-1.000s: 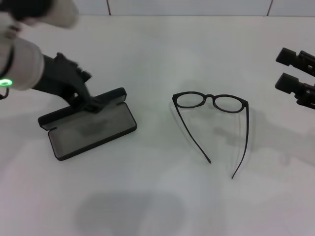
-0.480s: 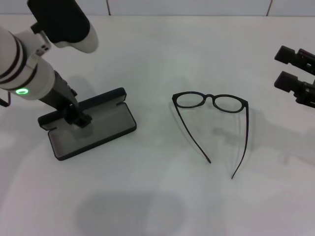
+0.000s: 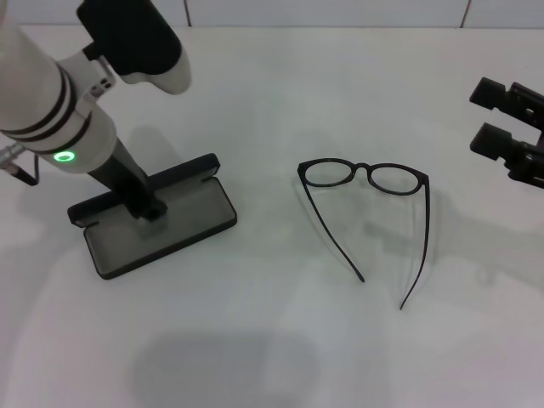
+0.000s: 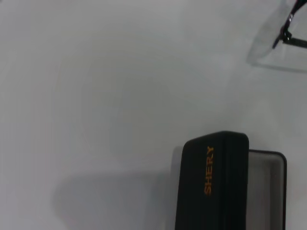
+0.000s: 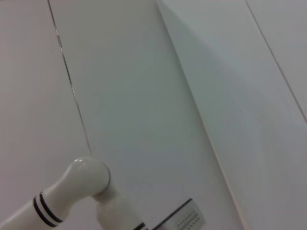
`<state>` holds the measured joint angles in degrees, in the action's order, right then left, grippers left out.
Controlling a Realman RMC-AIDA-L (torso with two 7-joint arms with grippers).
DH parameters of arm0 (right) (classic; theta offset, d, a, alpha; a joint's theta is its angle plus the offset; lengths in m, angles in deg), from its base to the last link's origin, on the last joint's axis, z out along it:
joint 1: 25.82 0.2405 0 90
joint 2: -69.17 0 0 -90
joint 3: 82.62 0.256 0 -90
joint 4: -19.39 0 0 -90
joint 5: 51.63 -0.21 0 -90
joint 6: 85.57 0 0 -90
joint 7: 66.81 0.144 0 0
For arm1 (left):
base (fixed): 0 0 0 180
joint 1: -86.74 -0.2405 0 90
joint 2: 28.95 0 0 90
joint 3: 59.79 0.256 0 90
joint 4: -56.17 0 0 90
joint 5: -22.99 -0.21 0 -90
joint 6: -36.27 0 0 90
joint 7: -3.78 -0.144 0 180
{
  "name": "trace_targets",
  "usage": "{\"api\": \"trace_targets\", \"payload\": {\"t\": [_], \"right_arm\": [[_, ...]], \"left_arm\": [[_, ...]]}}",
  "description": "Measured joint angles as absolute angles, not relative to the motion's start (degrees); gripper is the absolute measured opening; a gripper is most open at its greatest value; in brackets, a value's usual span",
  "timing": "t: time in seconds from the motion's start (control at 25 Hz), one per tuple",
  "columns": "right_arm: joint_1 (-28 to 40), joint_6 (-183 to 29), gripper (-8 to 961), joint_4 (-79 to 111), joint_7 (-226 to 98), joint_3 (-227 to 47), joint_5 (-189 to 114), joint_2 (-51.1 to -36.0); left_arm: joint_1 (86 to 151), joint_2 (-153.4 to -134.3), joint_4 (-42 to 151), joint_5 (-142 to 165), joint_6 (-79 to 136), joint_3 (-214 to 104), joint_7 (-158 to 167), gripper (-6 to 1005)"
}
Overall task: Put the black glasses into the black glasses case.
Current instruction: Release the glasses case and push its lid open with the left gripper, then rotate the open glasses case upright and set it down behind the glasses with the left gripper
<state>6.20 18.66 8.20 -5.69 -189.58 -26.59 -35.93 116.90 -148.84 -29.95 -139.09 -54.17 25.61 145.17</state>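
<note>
— Where are the black glasses (image 3: 365, 177)?
— On the table (image 3: 280, 340), temples unfolded, right of the black glasses case (image 3: 153, 223) (open).
— Grippers?
— Left gripper (image 3: 149, 208) at the case's hinge, fingers hidden; right gripper (image 3: 501, 126) spread, farther right.
</note>
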Motion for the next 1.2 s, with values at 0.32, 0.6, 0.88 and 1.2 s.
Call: {"api": "trace_targets", "payload": {"t": [0.32,0.6,0.88,1.2], "right_arm": [[5.7,23.0,795,8.2,-5.6,-189.6,-26.5,-36.21],[8.1,30.3,794,4.6,-5.0,-190.0,-14.6,-36.35],[12.2,32.2,793,-0.5,0.9,-189.7,-0.4,-38.75],[11.8,31.7,794,-0.6,1.5,-189.6,1.2,-41.39]], "left_arm": [[117.7,-148.74,-30.3,-139.3,-54.0,27.6,145.3,446],[118.6,-148.74,-33.8,-139.3,-53.5,27.6,145.8,223],[119.5,-148.73,-39.5,-139.4,-42.3,31.6,139.9,200],[121.5,-148.88,-26.3,-139.4,-21.5,40.2,131.9,202]]}}
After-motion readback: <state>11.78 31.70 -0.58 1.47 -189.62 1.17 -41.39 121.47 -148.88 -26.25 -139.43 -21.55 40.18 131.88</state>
